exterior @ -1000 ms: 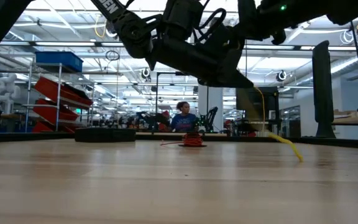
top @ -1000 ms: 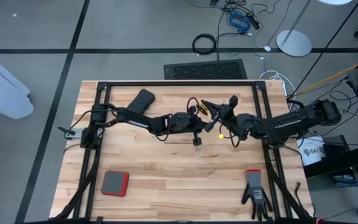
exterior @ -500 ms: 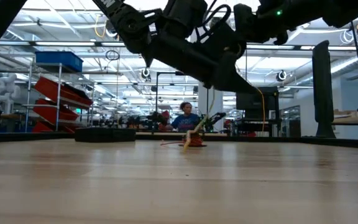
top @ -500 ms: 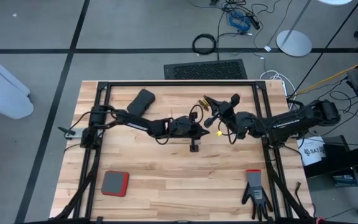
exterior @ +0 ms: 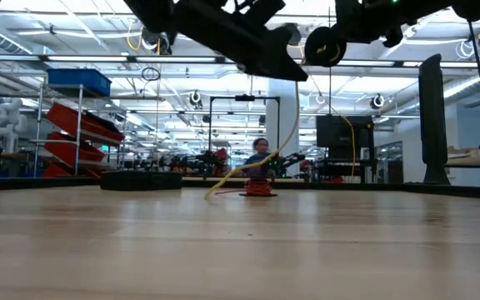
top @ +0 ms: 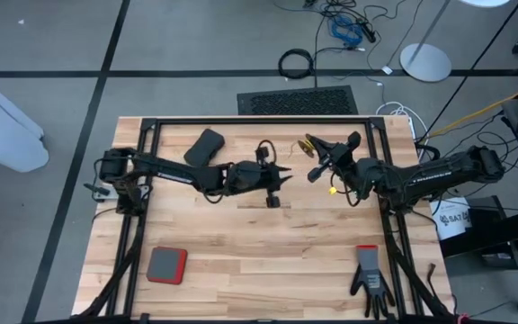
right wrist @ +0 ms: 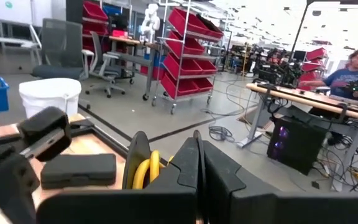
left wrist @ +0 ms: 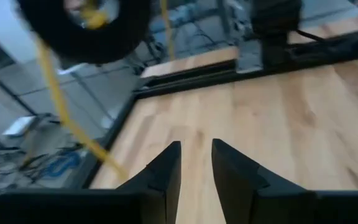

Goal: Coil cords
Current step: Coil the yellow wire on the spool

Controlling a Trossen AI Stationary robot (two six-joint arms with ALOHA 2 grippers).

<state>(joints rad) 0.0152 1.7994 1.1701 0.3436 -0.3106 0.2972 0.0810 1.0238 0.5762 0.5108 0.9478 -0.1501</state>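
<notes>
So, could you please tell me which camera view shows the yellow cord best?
The low view: the yellow cord hangs in a long curve to the table. The left wrist view shows a blurred stretch below the reel; the right wrist view, a loop beside the right pincer; the high view, only specks.

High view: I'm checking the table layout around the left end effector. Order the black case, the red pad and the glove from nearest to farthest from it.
From the left end effector, near the table's middle:
1. Black case, at the far edge of the table on the left arm's side.
2. Red pad and glove, at the near left and near right corners: too close to call.
</notes>
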